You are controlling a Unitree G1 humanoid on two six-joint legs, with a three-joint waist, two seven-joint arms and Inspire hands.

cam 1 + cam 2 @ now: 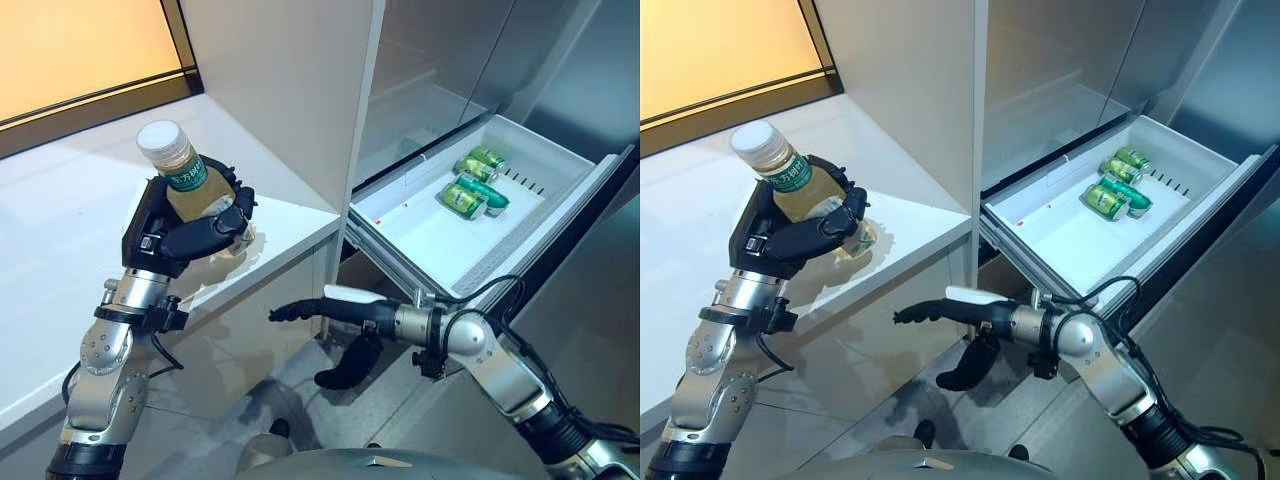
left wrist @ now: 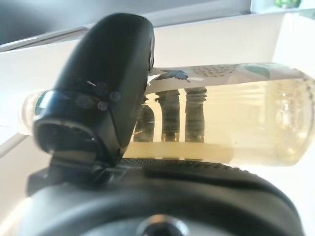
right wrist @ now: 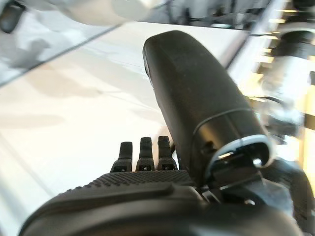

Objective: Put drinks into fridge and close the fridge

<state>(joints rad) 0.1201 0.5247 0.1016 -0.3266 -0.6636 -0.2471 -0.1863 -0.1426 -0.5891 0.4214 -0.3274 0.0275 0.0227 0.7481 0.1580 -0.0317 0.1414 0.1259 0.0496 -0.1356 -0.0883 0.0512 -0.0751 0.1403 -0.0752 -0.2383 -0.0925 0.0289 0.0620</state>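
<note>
My left hand [image 1: 190, 235] is shut on a clear bottle [image 1: 190, 180] of pale yellow drink with a white cap and a green label, held tilted above the white counter [image 1: 60, 230]. The bottle also shows in the left wrist view [image 2: 236, 128], lying across my palm under the thumb [image 2: 103, 88]. My right hand [image 1: 330, 308] is open and empty, fingers straight, low in front of the counter's front panel. The white fridge drawer [image 1: 420, 240] stands pulled out to the right, with green cans [image 1: 475, 180] lying at its far end.
A tall white cabinet panel [image 1: 300, 90] stands between the counter and the fridge. The fridge's grey front [image 1: 440, 60] rises behind the drawer. A window [image 1: 80, 50] runs along the counter's back. Grey floor tiles [image 1: 250, 410] lie below.
</note>
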